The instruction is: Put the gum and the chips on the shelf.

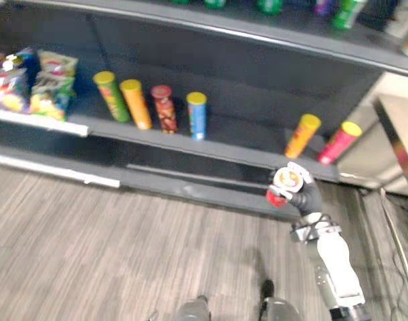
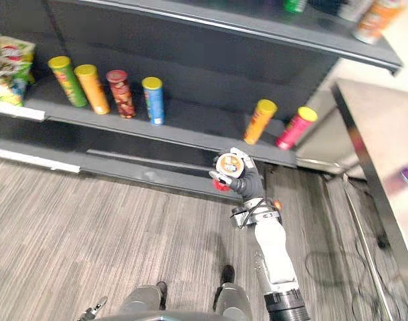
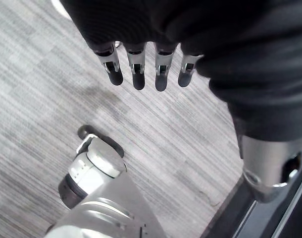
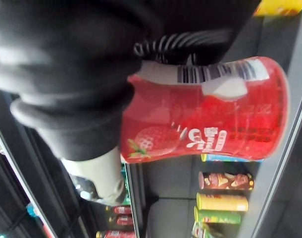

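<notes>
Gripping one red gum tub (image 1: 286, 180), the right hand (image 1: 306, 198) has its fingers curled round it, white lid up, just off the front edge of the shelf (image 1: 244, 137) near its right end. Six chip cans (image 1: 164, 108) are on that shelf: four in a row, green, orange, dark red and blue, then two leaning by the right end, orange and pink. Snack bags (image 1: 53, 83) crowd the left end, too blurred to count. The left hand (image 3: 156, 29) hangs over the floor (image 3: 42, 99), fingers straight.
</notes>
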You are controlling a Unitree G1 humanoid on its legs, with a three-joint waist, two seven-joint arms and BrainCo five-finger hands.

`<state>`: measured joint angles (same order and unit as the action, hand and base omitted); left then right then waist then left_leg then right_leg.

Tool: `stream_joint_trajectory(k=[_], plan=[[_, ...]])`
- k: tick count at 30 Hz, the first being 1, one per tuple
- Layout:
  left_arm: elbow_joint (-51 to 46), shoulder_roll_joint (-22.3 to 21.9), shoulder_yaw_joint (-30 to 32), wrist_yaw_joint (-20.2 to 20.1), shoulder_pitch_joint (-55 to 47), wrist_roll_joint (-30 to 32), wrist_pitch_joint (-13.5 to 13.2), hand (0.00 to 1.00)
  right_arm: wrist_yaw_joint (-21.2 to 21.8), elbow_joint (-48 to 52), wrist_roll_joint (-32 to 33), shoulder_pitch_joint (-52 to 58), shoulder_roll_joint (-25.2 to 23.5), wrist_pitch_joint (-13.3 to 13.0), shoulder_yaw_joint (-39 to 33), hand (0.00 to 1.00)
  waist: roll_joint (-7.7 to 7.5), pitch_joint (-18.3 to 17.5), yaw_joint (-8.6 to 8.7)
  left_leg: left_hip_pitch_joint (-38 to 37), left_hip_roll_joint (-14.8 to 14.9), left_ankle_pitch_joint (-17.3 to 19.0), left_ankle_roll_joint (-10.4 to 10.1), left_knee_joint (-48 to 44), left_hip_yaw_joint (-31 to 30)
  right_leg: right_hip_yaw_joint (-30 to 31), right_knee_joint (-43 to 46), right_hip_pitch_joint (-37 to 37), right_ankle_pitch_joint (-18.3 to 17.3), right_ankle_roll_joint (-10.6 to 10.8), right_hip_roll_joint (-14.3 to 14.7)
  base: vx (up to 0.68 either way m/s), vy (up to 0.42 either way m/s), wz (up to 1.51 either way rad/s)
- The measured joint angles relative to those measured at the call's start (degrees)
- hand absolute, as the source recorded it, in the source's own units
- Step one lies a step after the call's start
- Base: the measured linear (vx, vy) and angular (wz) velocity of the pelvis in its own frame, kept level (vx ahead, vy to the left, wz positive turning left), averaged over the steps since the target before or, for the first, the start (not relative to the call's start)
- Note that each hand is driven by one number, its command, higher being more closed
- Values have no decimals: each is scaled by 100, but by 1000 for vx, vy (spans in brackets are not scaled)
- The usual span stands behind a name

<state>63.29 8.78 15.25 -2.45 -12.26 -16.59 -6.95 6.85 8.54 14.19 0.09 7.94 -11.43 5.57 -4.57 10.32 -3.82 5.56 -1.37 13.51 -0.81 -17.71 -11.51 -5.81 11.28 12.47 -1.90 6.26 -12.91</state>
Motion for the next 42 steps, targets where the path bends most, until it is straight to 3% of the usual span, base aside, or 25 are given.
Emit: stream_joint_trajectory(k=[1, 2, 3, 4, 7, 8, 10, 12, 17, 22, 33, 42], plan=[[20, 31, 10, 6, 35, -2, 4, 0, 5, 70, 56, -14, 21, -10, -9, 100, -85, -61, 16, 81, -56, 88, -142, -98, -312, -158, 79, -34, 151, 275, -77, 221, -418, 147], [49, -145, 50, 9, 81, -14, 5, 0, -4, 88, 189, -44, 53, -7, -26, 100, 156, -106, 28, 222, 220, 99, -315, -124, -341, -570, 152, -120, 35, 89, 92, 197, -396, 139], [51, -236, 59, 5, 81, -14, 6, 0, -4, 108, 216, -51, 54, -8, -26, 100, 255, -118, 46, 235, 358, 89, -331, -42, -314, -732, 88, -171, -13, 37, 176, 184, -406, 95], [78, -376, 118, 8, 72, -22, 15, 0, 2, 109, 273, -91, 51, -4, -14, 100, 334, -117, 27, 233, 577, -59, -471, 185, -296, -964, 14, -184, -64, -52, 299, 162, -359, 75], [171, -418, 277, 7, 74, -32, 103, 0, 0, 111, 399, -57, 27, -2, -14, 100, 345, -116, 152, 229, 937, -568, -587, 818, 541, -1504, -94, -286, -160, -213, 398, 91, -229, 75], [168, -419, 284, 14, 82, -30, 104, 0, -9, 110, 410, -33, 37, -3, -44, 100, 345, -116, 220, 218, 1017, -741, -560, 976, 1111, -1701, -185, -386, -161, -214, 397, 77, -195, 78], [159, -417, 292, 23, 98, -7, 100, 0, -34, 110, 411, 2, 28, -4, -134, 100, 337, -117, 217, 194, 1060, -843, -516, 1074, 1613, -1805, -299, -466, -154, -221, 393, 36, -52, 37], [163, -418, 297, 103, 96, 47, 101, 0, -60, 108, 408, 87, -31, -5, -185, 100, 332, -121, 213, 151, 1058, -904, -449, 1142, 2024, -1852, -589, -625, -24, -189, 394, 18, 42, 9], [158, -400, 338, 213, 72, 182, 106, 0, -60, 52, 391, 328, -235, -4, -158, 100, 268, -169, 201, -64, 957, -923, -468, 1325, 2303, -1635, -1055, -809, 260, -82, 399, 13, 60, -19], [60, -402, 373, 211, 71, 351, 131, 0, -164, -87, 362, 355, -224, 1, -173, 100, 256, -289, 221, -379, 928, -987, -549, 1605, 2514, -1472, -1118, -900, 306, -69, 406, 7, 17, -21], [11, -352, 294, 209, 71, 446, 141, 0, -456, -334, -76, -539, -214, 102, -2, 100, 189, -448, 175, -767, 800, -1375, -512, 2299, 2661, -1311, -1119, -896, 395, -11, 382, -19, 6, -5], [47, -335, 302, 221, 74, 667, 212, 0, -540, -340, -79, -1263, 61, 117, 0, 100, 175, -495, 164, -795, 823, -1411, -461, 2344, 2731, -1190, -1305, -977, 560, -95, 467, -24, -15, -5]])
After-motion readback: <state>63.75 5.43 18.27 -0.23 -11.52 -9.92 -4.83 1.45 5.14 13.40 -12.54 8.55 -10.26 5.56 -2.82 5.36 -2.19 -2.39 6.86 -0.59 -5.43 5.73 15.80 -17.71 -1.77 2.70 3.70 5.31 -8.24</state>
